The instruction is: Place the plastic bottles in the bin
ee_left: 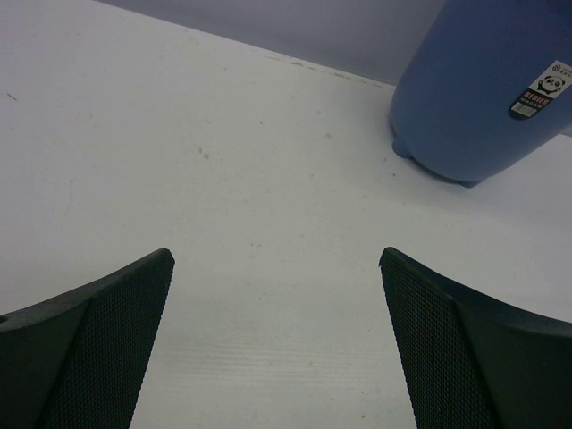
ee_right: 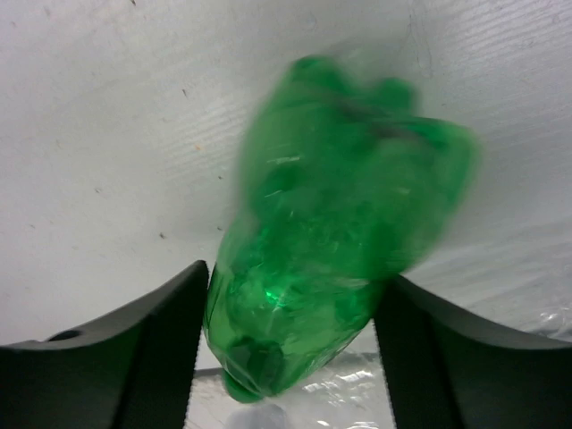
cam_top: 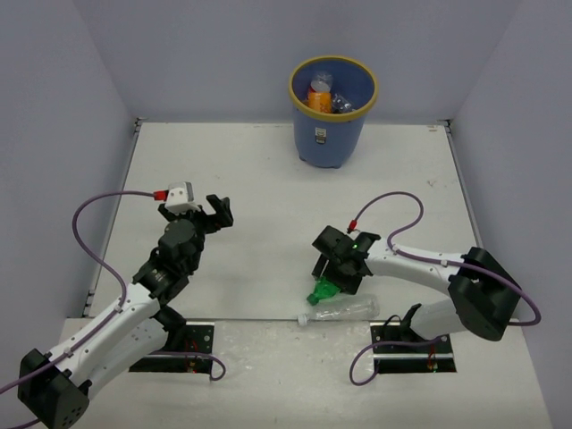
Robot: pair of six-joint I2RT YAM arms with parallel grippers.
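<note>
Right wrist view: right claw (ee_right: pixel 295 277) is closing on the green bottle (ee_right: pixel 340 206) from both sides; left claw (ee_left: pixel 275 259) is hanging spread wide near the blue bin (ee_left: pixel 465 98).

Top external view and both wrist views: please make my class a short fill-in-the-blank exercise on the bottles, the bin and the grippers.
The green plastic bottle sits ___ the fingers of the right gripper.
The round blue plastic bin has a ___ rim.
The left gripper stands open and holds ___.
A clear plastic bottle lies on the white table beside the ___ one.
Missing words: between; yellow; nothing; green.
</note>
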